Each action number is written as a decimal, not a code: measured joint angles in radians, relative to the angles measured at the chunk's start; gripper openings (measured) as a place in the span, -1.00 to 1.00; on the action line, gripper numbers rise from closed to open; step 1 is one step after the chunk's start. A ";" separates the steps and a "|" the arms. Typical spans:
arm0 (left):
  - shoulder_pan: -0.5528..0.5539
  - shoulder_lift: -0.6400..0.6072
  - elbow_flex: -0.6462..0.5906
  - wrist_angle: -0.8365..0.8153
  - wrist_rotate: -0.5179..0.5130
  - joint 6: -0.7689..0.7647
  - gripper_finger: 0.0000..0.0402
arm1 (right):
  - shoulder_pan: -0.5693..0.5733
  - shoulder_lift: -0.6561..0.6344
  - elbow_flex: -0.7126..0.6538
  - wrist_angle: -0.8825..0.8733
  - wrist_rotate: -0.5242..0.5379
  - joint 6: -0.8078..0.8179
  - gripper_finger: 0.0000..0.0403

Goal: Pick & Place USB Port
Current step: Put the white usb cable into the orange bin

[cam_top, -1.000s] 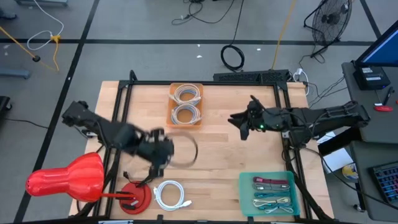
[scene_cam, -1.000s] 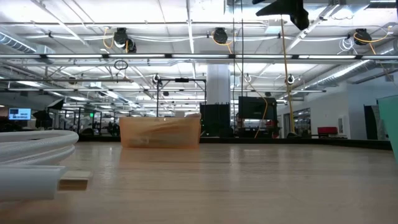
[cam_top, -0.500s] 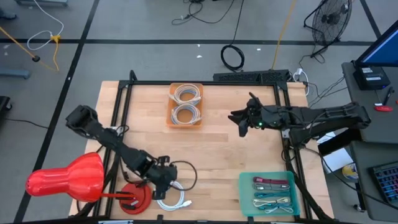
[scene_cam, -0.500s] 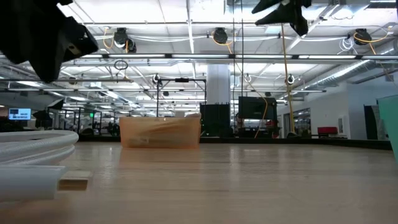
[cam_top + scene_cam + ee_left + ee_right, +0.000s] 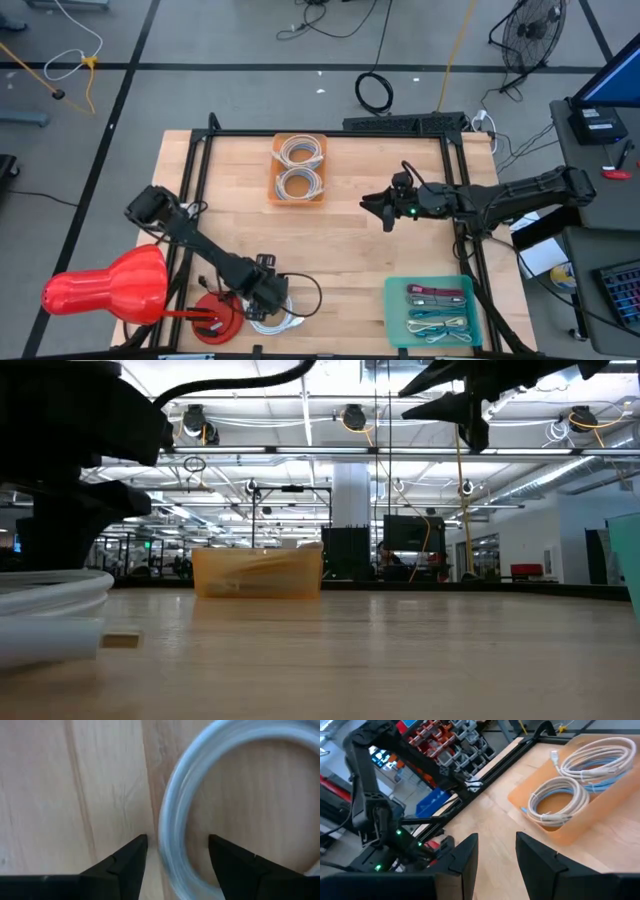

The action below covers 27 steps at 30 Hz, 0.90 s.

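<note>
A white coiled USB cable (image 5: 285,320) lies flat on the wooden table near its near-left corner. In the low view its coil (image 5: 50,592) and its plug (image 5: 120,641) rest on the wood. My left gripper (image 5: 268,298) points straight down over the coil's left side. It is open, and in the left wrist view its fingers (image 5: 132,857) stand on either side of one bundle of the coil's strands (image 5: 170,820). Whether they touch the bundle, I cannot tell. My right gripper (image 5: 380,208) hovers open and empty high above the table's middle.
An orange tray (image 5: 298,190) with two coiled cables stands at the far middle. A teal tray (image 5: 395,312) of cables sits at the near right. A red round base (image 5: 218,318) lies just left of the white coil. Black frame rails (image 5: 195,170) run along the table's sides.
My left gripper has swung toward the table's near edge and dropped steeply, from above the table's left middle down onto the white coil. The coil has stayed where it lay. My right gripper has sunk a little and tipped slightly downward.
</note>
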 joint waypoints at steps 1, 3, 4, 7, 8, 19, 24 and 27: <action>0.000 0.016 0.001 -0.001 -0.001 -0.013 0.08 | 0.004 0.000 0.000 0.001 0.000 -0.004 -0.38; 0.000 0.031 0.002 -0.002 -0.001 -0.038 0.02 | 0.008 -0.001 0.000 0.005 0.000 -0.006 -0.38; 0.000 0.031 0.002 0.000 -0.003 -0.044 -0.04 | 0.008 -0.001 0.000 0.006 0.000 -0.004 -0.38; 0.008 0.027 -0.002 0.003 -0.004 -0.052 -0.36 | 0.008 -0.001 0.000 0.006 0.000 0.002 -0.38; 0.012 0.025 -0.002 0.002 -0.004 -0.052 -0.50 | 0.008 -0.001 0.000 0.006 0.000 0.002 -0.38; 0.134 -0.098 -0.012 -0.028 -0.018 -0.195 -0.84 | 0.008 -0.001 0.000 0.011 0.000 0.013 -0.38; 0.217 -0.227 -0.009 -0.039 -0.074 -0.240 -0.84 | 0.008 -0.001 0.000 0.098 0.024 0.013 -0.38; 0.281 -0.319 -0.009 -0.043 -0.128 -0.267 -0.84 | 0.008 -0.001 0.000 0.156 0.060 0.000 -0.38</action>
